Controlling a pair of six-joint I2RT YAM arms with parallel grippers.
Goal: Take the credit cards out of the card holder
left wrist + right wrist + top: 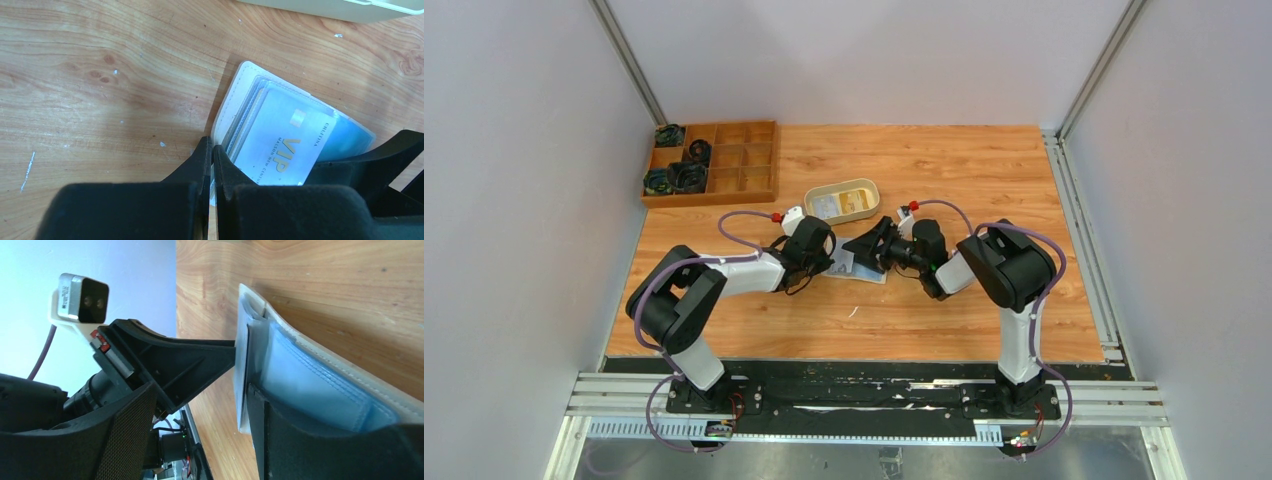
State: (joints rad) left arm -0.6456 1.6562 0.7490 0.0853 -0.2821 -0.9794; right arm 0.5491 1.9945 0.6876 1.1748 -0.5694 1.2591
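The beige card holder [864, 270] lies open on the wood between both arms, cream rim [229, 102] and pale-blue inside [320, 390] showing. A pale-blue credit card [280, 145] printed "VIP" sits in it on top of other card edges. My left gripper [211, 146] [831, 258] is at the holder's near corner, shut on the thin pale edge of the holder itself. My right gripper [200, 395] [871, 246] is open, and one of its fingers [300, 450] presses on the holder's blue lining.
An oval beige tray [869, 190] [350, 10] stands just behind the holder with a pale card [828, 206] in it. A wooden compartment box [734, 165] with black parts sits at the back left.
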